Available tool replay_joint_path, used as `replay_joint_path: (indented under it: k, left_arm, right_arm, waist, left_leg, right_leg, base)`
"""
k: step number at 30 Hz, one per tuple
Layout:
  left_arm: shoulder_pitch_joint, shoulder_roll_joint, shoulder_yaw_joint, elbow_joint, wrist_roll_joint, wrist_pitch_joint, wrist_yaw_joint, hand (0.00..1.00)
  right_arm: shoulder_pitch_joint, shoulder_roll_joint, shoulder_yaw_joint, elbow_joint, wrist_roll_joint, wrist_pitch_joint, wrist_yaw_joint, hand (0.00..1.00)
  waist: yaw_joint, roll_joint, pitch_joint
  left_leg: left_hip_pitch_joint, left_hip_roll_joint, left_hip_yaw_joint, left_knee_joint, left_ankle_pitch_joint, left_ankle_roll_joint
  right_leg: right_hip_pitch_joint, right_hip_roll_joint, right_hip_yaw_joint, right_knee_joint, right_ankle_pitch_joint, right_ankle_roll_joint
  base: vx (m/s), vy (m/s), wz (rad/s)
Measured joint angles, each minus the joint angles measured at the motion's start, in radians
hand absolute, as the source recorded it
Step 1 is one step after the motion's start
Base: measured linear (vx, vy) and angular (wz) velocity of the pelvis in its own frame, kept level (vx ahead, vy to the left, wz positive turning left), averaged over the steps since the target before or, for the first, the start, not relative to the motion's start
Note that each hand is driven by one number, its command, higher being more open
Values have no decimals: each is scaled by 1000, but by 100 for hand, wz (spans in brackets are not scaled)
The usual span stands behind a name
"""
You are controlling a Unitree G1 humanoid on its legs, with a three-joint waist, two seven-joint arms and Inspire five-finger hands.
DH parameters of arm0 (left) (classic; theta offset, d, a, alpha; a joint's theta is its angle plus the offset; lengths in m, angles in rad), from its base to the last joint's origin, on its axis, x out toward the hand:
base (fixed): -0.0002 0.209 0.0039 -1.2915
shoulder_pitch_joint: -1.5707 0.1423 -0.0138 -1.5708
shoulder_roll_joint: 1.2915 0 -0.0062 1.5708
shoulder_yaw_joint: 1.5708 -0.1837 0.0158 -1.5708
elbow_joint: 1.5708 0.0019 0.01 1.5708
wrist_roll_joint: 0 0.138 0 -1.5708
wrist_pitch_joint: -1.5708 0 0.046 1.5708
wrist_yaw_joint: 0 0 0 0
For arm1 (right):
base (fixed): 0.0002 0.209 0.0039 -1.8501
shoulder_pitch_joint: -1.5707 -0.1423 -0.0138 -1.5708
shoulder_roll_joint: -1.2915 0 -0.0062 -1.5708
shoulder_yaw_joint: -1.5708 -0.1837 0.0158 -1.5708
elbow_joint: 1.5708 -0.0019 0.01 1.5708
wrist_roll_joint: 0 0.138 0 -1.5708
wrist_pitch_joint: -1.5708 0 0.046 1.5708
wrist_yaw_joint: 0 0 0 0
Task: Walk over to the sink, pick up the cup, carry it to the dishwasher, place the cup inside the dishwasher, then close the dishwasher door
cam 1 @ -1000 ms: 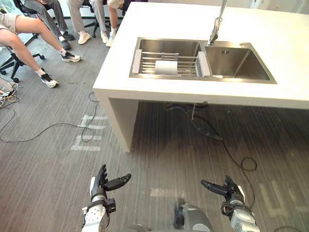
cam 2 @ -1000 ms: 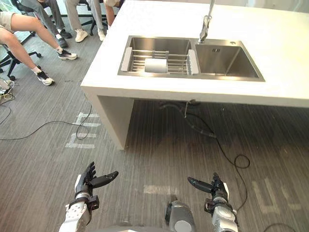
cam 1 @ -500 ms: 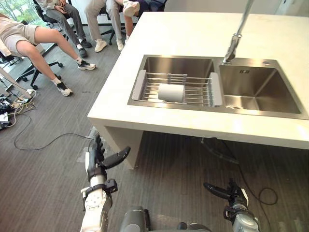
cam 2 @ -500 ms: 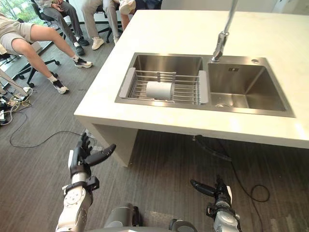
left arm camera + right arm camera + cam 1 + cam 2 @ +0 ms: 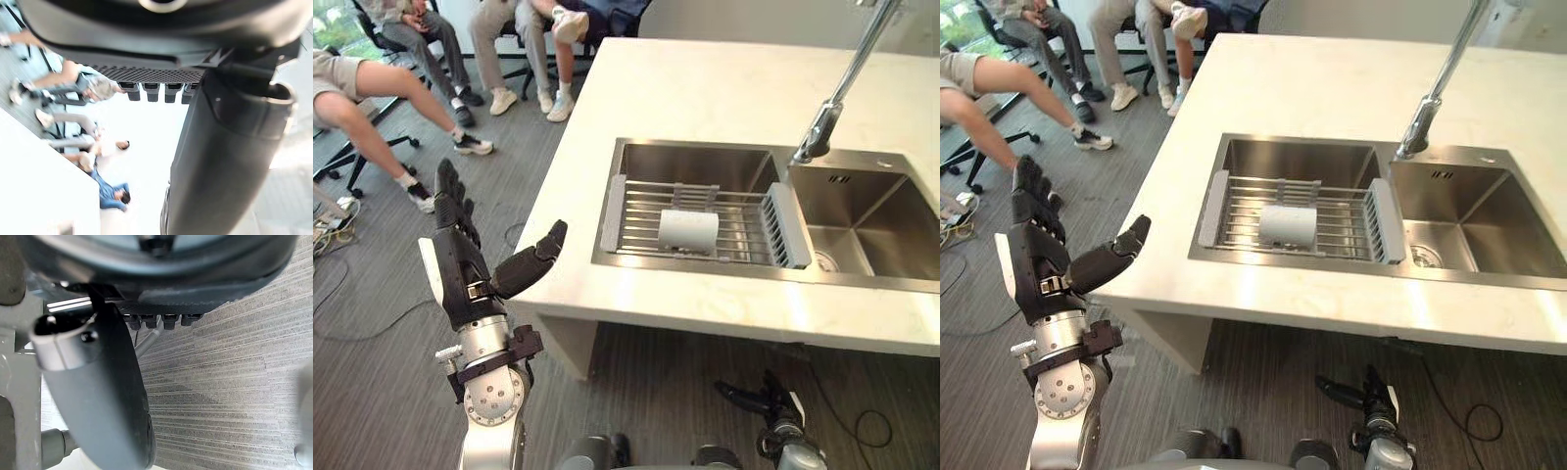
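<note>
**Cup (image 5: 688, 231) approach: walk nearly complete, left hand raised**

1. Right hand (image 5: 771, 401). It hangs low over the floor (image 5: 362, 372), below the near edge of the worktop (image 5: 705, 93). The fingers are straight and relaxed, the thumb stands out, and it holds nothing. Its pose matches the earlier frames.

2. Left hand (image 5: 460, 272). It has come up from a low position near the floor to a raised one just outside the worktop's near left corner. The fingers are spread wide and point upward. The thumb points toward the worktop edge. The hand is empty and well apart from the cup.

3. Worktop. The whole view has shifted because the camera has moved forward. The near edge now runs close below the head.

4. Sink (image 5: 697, 164). A wire rack (image 5: 641, 220) spans the left basin. The cup lies on its side near the middle of the rack, in the same place as before. The tap (image 5: 822, 129) stands behind the divider between the two basins.

5. Background. Seated people (image 5: 382, 93) occupy chairs beyond the far left corner, well apart from the sink.

Assessment: the walking step is judged close to finished, and the pickup has not begun. The raised, wide left hand is the likelier one to reach. It must pass over the worktop edge and down onto the rack. A cup on its side may roll along the wires, so a grasp across its body is advisable.
</note>
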Motion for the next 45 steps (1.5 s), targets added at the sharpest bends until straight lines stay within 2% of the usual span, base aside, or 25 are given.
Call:
replay_joint_path:
  k: [1,2,3,4,5,6,8,9,11,13,15,17,18,19,20,21,22,25,35,45]
  left_arm:
    - [0,0,-22,8,0,0,-12,100]
    - [-2,1,-32,13,0,0,-16,100]
    - [-10,1,-48,27,-1,0,-22,100]
    - [-23,4,-59,44,0,0,-29,100]
    - [-35,16,-64,62,0,1,-32,100]
    - [-39,14,-78,105,0,5,-40,100]
    - [-39,15,-87,131,0,6,-65,100]
    - [-43,16,-95,131,0,6,-77,100]
    - [-60,21,-119,132,0,6,-100,100]
    - [-68,28,-125,132,-1,6,-107,100]
    - [-73,41,-123,132,-1,5,-107,100]
    - [-83,56,-121,132,0,5,-108,100]
    - [-93,58,-119,133,0,5,-111,100]
    - [-102,60,-117,134,1,5,-112,100]
    - [-105,65,-113,136,1,5,-112,100]
    - [-108,78,-109,138,0,5,-112,100]
    - [-108,86,-110,149,0,5,-114,100]
    - [-109,110,-112,194,-1,7,-133,100]
    - [-111,248,-133,257,31,24,-251,100]
    - [-111,317,-134,295,125,32,-319,100]
  right_arm:
    - [3,0,8,13,-2,0,8,100]
    - [1,-1,14,21,-2,0,11,100]
    - [0,0,19,24,-2,0,17,100]
    - [2,0,22,24,-4,0,17,100]
    - [10,0,24,24,-7,-1,16,100]
    - [9,-18,22,46,-7,-2,14,100]
    - [7,-33,20,53,-7,-2,14,100]
    - [8,-34,19,54,-6,-4,13,100]
    - [20,-33,18,60,-1,-4,12,100]
    - [39,-32,20,62,7,-5,9,100]
    - [40,-35,15,63,11,-6,8,100]
    - [29,-37,14,64,11,-6,8,100]
    - [20,-37,14,64,11,-7,8,100]
    - [14,-32,14,65,10,-7,8,100]
    - [11,-23,15,64,10,-7,8,100]
    - [13,-11,15,58,10,-9,11,100]
    - [17,-10,15,58,9,-9,14,100]
    - [29,-10,14,58,9,-8,17,100]
    - [28,-26,11,64,10,-6,55,100]
    - [28,-37,10,70,10,-3,77,100]
  waist:
    - [-5,3,-10]
    - [-11,5,-11]
    - [-20,8,-12]
    - [-20,7,-13]
    - [-21,-5,-16]
    - [-27,24,-25]
    - [-23,50,-42]
    - [-25,53,-44]
    - [-26,52,-42]
    - [-14,46,-37]
    - [-10,44,-38]
    - [-9,45,-38]
    - [-10,47,-40]
    - [-10,58,-50]
    - [-11,47,-50]
    - [-12,25,-53]
    - [-11,17,-54]
    - [-11,18,-55]
    - [-14,17,-56]
    - [-14,14,-65]
  left_leg:
    - [10,8,-5,-7,-2,-9]
    - [14,15,-8,-8,-3,-13]
    - [17,30,-18,-6,-9,-28]
    - [20,39,-20,4,-20,-47]
    - [26,37,-28,23,-36,-72]
    - [39,67,-45,40,-59,-98]
    - [44,107,-50,57,-61,-102]
    - [40,121,-56,79,-61,-102]
    - [-10,150,-76,230,-52,-118]
    - [-92,184,-78,429,-56,-150]
    - [-118,181,-79,414,-75,-135]
    - [-136,160,-102,295,-70,-133]
    - [-137,144,-121,173,-15,-127]
    - [-125,141,-136,92,37,-137]
    - [-113,135,-134,63,48,-138]
    - [-101,113,-126,11,76,-130]
    - [-90,97,-120,-23,92,-121]
    - [-52,69,-112,-93,124,-104]
    - [39,47,-107,-234,199,-96]
    - [65,39,-107,-300,242,-90]
  right_leg:
    - [-40,9,-17,-47,-17,-29]
    - [-55,18,-19,-78,-23,-39]
    - [-80,42,-18,-171,-17,-46]
    - [-86,61,-16,-275,14,-51]
    - [-77,70,-11,-371,150,-87]
    - [-49,97,-22,-372,164,-83]
    - [-14,140,-26,-416,158,-97]
    - [3,154,-33,-431,148,-113]
    - [65,177,-62,-479,139,-129]
    - [152,201,-76,-555,151,-149]
    - [184,200,-76,-582,155,-150]
    - [193,195,-72,-594,157,-146]
    - [191,197,-67,-597,159,-141]
    - [188,206,-56,-608,162,-130]
    - [186,200,-51,-616,168,-122]
    - [178,182,-47,-629,173,-114]
    - [178,169,-44,-640,179,-105]
    - [192,145,-41,-664,191,-87]
    - [235,137,-38,-717,228,-77]
    - [241,135,-36,-749,255,-74]
  base:
    - [306,-119,11]
    - [266,-169,14]
    - [206,-165,12]
    - [250,-218,13]
    - [273,-234,9]
    - [333,-284,-3]
    - [259,-239,-14]
    - [198,-234,13]
    - [184,-204,29]
    - [219,-128,11]
    - [144,-43,-2]
    - [104,30,-6]
    - [103,101,-15]
    - [104,117,-15]
    - [101,126,-9]
    - [73,120,-1]
    - [58,110,2]
    - [29,91,0]
    - [-9,10,0]
    - [-46,8,0]
